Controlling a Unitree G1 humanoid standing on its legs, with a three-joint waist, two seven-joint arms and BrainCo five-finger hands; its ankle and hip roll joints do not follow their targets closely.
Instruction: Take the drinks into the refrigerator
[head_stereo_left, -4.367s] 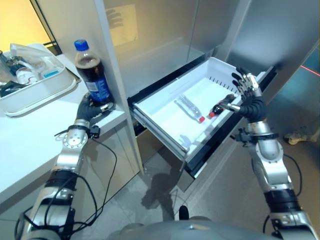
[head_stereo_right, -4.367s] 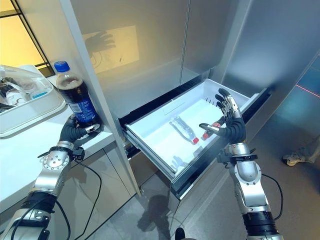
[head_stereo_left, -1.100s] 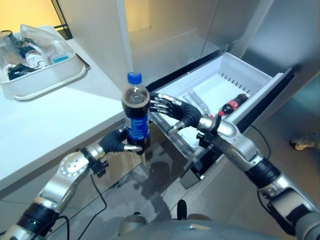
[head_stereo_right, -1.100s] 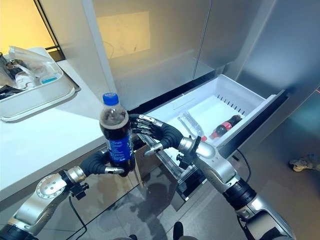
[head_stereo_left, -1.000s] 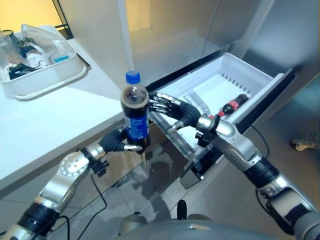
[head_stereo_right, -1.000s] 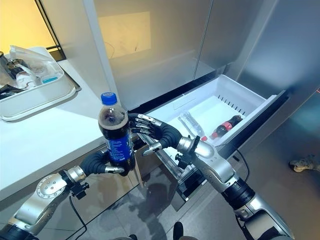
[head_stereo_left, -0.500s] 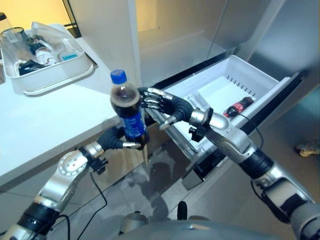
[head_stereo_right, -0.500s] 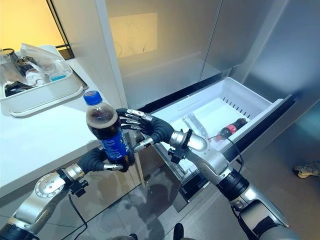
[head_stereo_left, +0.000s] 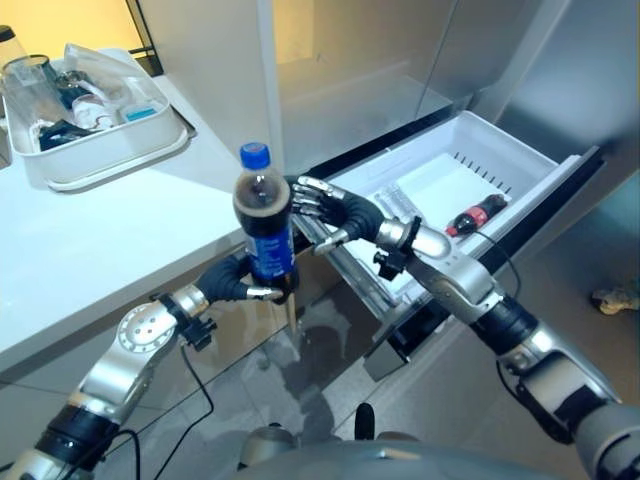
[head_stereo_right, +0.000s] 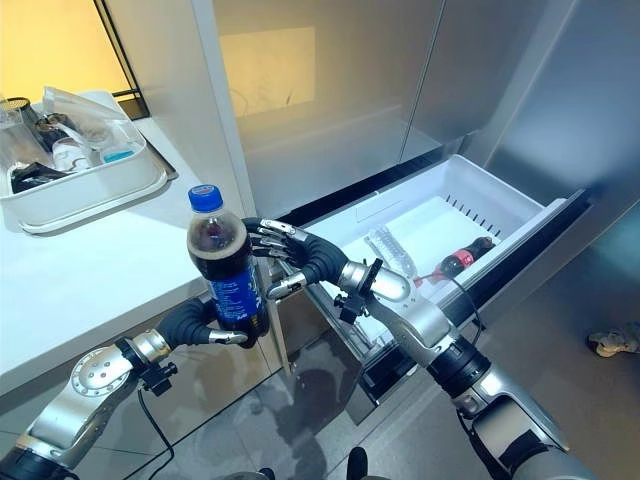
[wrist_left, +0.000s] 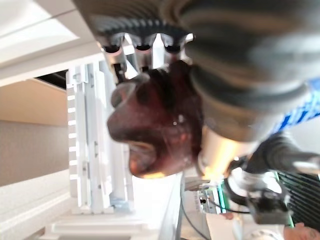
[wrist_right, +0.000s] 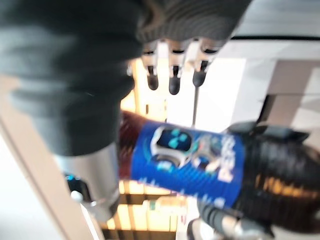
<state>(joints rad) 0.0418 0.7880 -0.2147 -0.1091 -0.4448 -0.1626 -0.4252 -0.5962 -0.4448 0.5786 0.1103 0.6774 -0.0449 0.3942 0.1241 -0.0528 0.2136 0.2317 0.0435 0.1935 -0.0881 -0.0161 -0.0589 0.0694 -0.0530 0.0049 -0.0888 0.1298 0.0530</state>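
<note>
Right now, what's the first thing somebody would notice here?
A big cola bottle with a blue cap, held upright in the air by the left hand, in front of the counter's edge. The right hand reaches toward it with fingers spread. Behind them a white drawer stands open, with a clear bottle and a small cola bottle lying inside.

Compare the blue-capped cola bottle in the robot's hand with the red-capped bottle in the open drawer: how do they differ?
The blue-capped cola bottle stands upright, gripped low by the left hand; the red-capped bottle lies on its side in the drawer. The blue-capped cola bottle looks larger and has a blue label. Both hold dark drink.
</note>
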